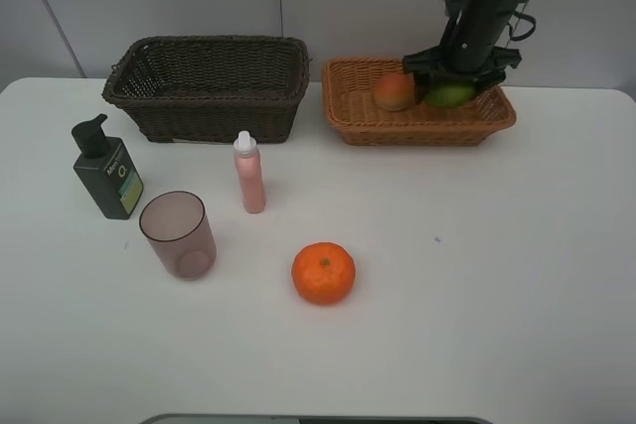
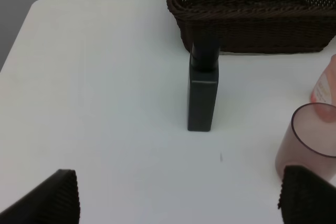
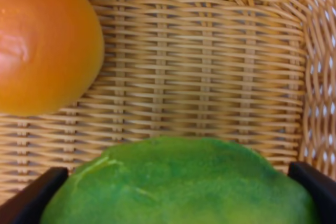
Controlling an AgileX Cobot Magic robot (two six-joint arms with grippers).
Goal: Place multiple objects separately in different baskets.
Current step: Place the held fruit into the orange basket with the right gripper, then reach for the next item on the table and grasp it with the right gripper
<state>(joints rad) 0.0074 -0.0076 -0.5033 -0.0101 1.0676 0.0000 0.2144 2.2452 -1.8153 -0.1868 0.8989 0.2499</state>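
In the exterior high view my right gripper [image 1: 455, 81] reaches down into the orange-tan basket [image 1: 417, 131] and is shut on the green fruit [image 1: 449, 95]. The right wrist view shows that green fruit [image 3: 178, 182] filling the span between both fingertips [image 3: 37, 195], with the red-yellow fruit [image 3: 42, 40] lying beside it on the weave. On the table stand the dark green pump bottle [image 1: 106, 171], the pinkish cup [image 1: 179, 235] and the small pink bottle [image 1: 249, 174]; the orange [image 1: 323, 273] rests nearer the front. My left gripper [image 2: 181, 187] hangs open, facing the pump bottle [image 2: 202, 95].
The dark brown basket [image 1: 214, 111] sits at the back left, just behind the pump bottle, and appears to hold nothing. In the left wrist view the cup [image 2: 310, 140] stands close to one finger. White tabletop spreads to the front and right.
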